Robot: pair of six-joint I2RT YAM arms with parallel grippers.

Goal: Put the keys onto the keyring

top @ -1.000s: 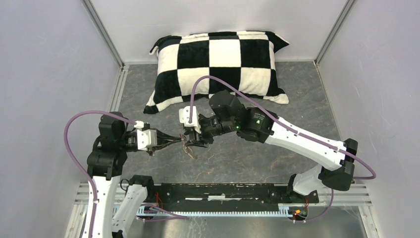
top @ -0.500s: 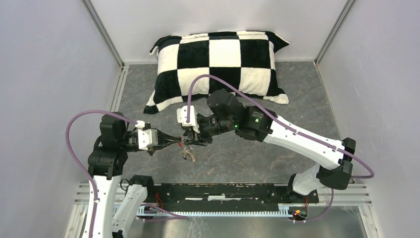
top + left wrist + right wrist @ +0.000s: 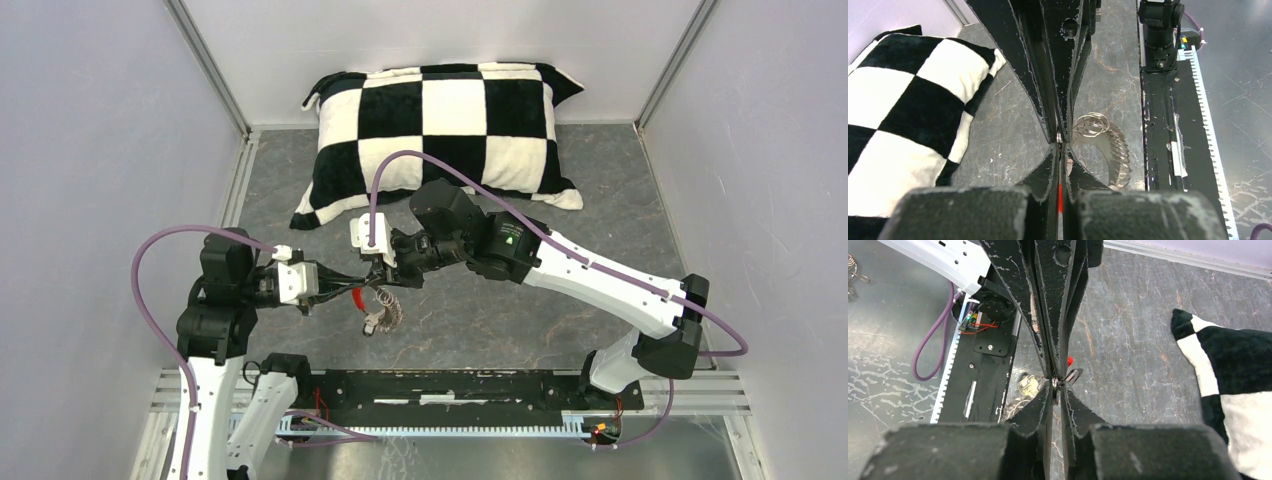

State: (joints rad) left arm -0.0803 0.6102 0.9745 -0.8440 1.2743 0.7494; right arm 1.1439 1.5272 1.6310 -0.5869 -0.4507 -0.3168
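Note:
The keyring [image 3: 388, 310] hangs in the air between both grippers, its silvery coil [image 3: 1118, 156] curving down over the grey floor. My left gripper [image 3: 352, 292] [image 3: 1060, 146] is shut on a thin metal part of the keyring, with the red sleeve [image 3: 1060, 194] hanging below. My right gripper [image 3: 383, 282] [image 3: 1056, 383] meets it tip to tip, jaws nearly together on a thin wire loop [image 3: 1055, 385] of the keyring. A dark, silver-edged piece [image 3: 1074, 375] that may be one of the keys sticks out beside those tips. A pale key-like piece [image 3: 1028, 385] [image 3: 372, 322] dangles below. I cannot tell whether either is threaded on.
A black-and-white chequered pillow [image 3: 450, 125] lies at the back of the grey floor [image 3: 600, 200]. The black base rail [image 3: 450, 385] runs along the near edge. White walls close in both sides.
The right gripper has closed its jaws on the wire. It shifted slightly left, and the keyring still hangs below both grippers.

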